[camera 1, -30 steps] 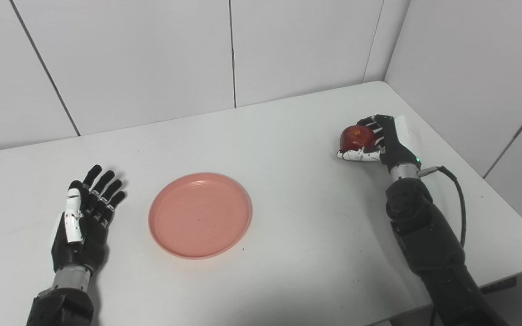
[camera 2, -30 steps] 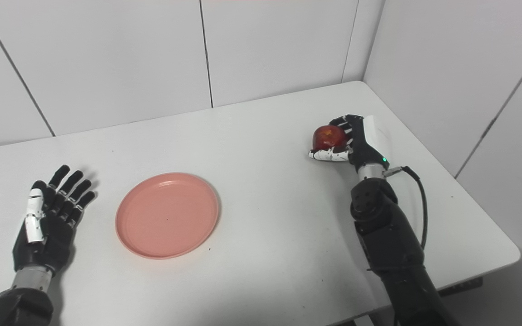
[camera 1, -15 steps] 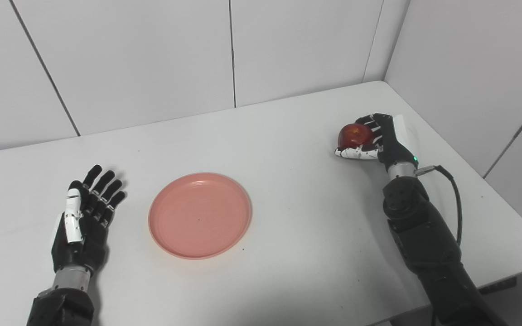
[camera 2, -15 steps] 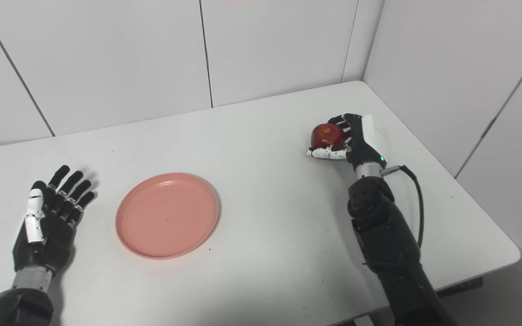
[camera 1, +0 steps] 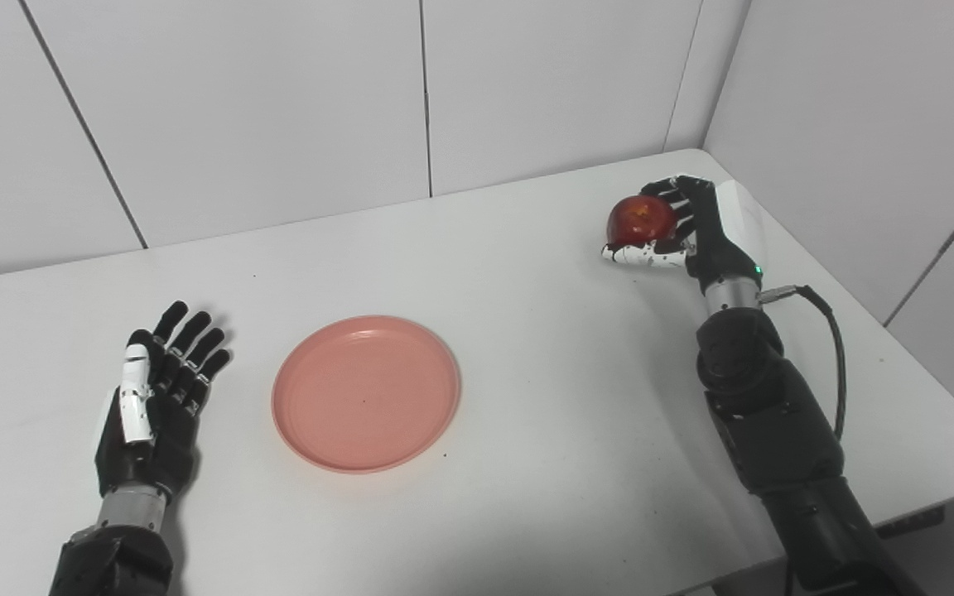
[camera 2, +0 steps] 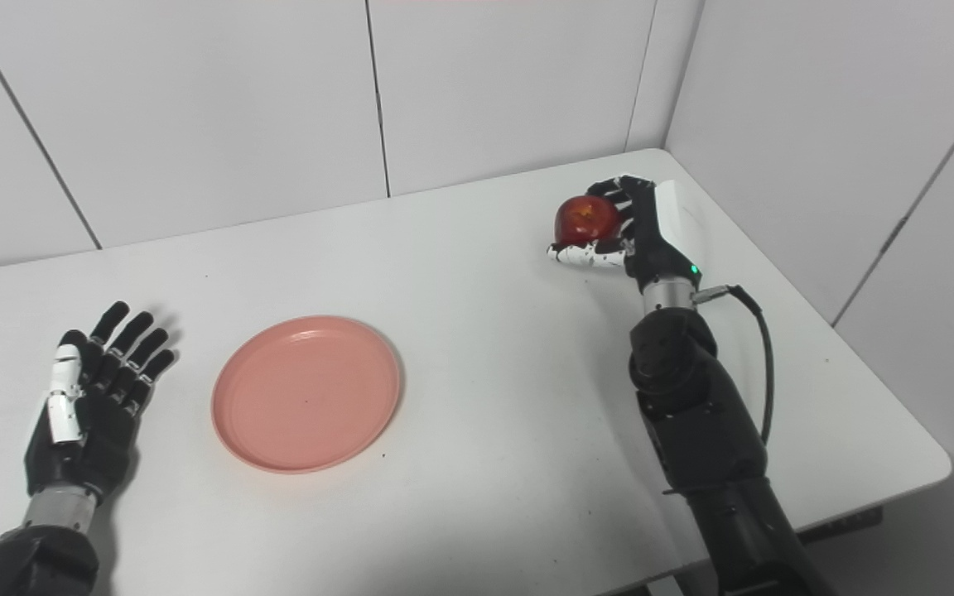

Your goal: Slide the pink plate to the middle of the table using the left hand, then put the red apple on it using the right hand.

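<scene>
presently the white worktop (camera 1: 527, 273) carries the pink plate (camera 1: 365, 393), lying flat left of centre, judged already slid into place to receive fruit. the right robot hand (camera 1: 680, 232) is off the surface near the far right corner, fingers (camera 1: 667, 194) curled over and thumb beneath the red apple (camera 1: 640, 221), a cradling grasp that suits carrying it across; apple and plate are well apart. the left robot hand (camera 1: 154, 397) rests palm-up beside the plate, released, fingers spread, clear of the route. no brands, labels or writing are legible.
</scene>
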